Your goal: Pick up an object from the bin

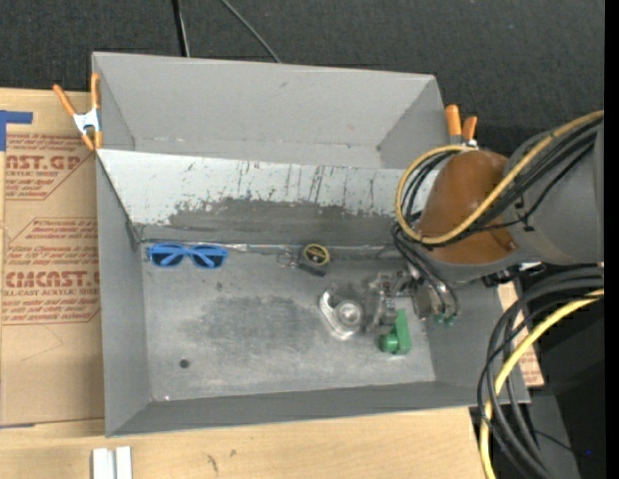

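Wrist cover [467, 208]: orange, looped with cables, high over the right side.
Gripper [397, 302]: low over the right floor; whether apart or together, I cannot tell.
Green piece [394, 339]: small, just below the gripper and probably the target; centre on it before closing.
Clear plastic piece [341, 315]: just beside; avoid nudging.
Bin floor [240, 337]: scuffed grey metal, bare leftward.
Blue sunglasses [187, 256]: by the far wall, well apart.
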Action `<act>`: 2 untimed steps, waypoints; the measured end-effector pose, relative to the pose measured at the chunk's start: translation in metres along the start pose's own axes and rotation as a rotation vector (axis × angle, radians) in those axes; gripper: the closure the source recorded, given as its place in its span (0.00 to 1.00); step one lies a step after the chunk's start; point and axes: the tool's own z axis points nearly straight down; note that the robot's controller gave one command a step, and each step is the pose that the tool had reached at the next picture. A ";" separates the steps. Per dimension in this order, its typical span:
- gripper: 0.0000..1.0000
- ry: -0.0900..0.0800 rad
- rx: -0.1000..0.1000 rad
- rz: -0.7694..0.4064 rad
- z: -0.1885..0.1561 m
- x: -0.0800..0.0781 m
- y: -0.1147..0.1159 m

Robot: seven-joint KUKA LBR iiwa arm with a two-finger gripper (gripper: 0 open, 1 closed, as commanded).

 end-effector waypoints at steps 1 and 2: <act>0.00 0.000 0.000 0.000 0.000 0.000 0.000; 0.00 0.003 0.001 -0.064 0.000 0.029 -0.039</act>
